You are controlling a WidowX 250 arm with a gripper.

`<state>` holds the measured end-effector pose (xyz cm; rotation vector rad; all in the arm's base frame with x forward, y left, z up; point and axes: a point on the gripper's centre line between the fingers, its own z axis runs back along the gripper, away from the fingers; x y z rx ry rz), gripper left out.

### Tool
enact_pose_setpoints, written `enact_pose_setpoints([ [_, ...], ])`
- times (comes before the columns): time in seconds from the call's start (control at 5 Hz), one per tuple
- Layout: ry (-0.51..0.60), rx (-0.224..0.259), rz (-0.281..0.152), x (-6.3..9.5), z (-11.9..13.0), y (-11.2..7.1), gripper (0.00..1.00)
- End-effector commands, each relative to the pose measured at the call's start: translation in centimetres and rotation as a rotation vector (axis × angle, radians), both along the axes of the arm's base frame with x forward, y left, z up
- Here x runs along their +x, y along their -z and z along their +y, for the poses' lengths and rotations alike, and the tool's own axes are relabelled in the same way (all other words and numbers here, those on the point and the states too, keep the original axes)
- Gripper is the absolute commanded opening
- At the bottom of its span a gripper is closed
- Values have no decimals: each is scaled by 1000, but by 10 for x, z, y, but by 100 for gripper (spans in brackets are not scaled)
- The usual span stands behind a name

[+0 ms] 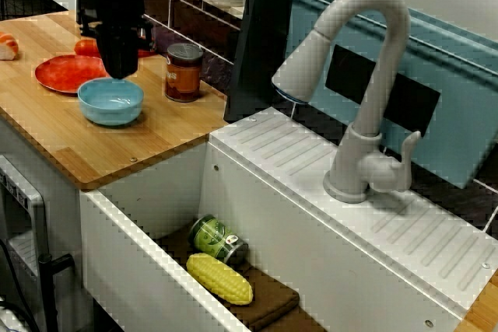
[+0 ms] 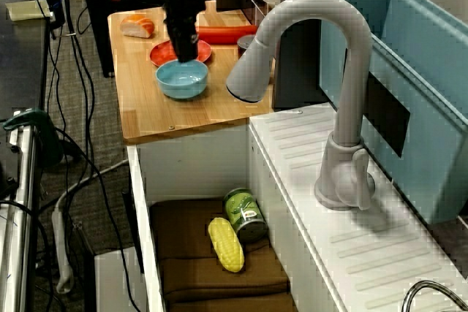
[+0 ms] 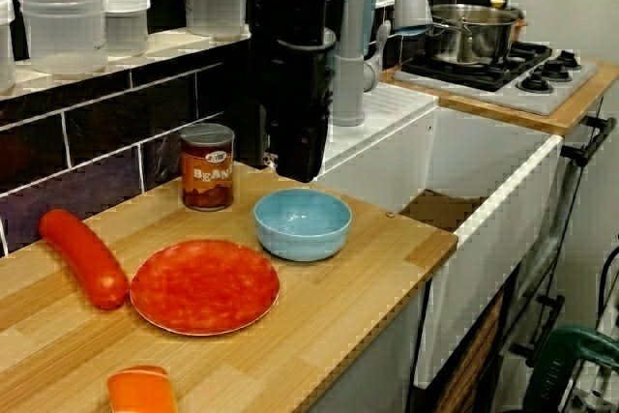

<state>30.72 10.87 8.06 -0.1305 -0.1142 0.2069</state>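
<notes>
My black gripper (image 1: 120, 68) hangs pointing down over the wooden counter (image 1: 93, 153). Its tip is just above the rim of a light blue bowl (image 1: 110, 101), which looks empty. In the view from above the sink, the gripper (image 2: 186, 55) covers part of a red plate (image 2: 159, 54) behind the bowl (image 2: 181, 78). In the view along the counter, the gripper (image 3: 295, 169) hangs above the bowl, right of a beans can (image 3: 207, 167). The fingers look dark and merged, so I cannot tell their state. Nothing shows in them.
A red sausage (image 3: 84, 256) and an orange-topped piece (image 3: 141, 392) lie by the plate (image 3: 204, 285). In the sink, a green can (image 2: 245, 215) and a corn cob (image 2: 226, 244) rest on a brown cloth (image 2: 190, 268). A grey faucet (image 1: 366, 91) and a blue rack (image 1: 443, 91) stand beyond.
</notes>
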Motion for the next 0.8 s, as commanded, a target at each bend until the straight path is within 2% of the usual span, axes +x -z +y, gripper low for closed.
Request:
enact_pose_setpoints([
  [0.0, -4, -36, -21, 12, 19, -17, 0],
  [0.2, 51, -90, -5, 9, 4, -11, 0],
  [0.4, 95, -72, 4, 8, -24, -1, 0],
  [0.6, 146, -74, 25, 3, -48, 7, 0],
])
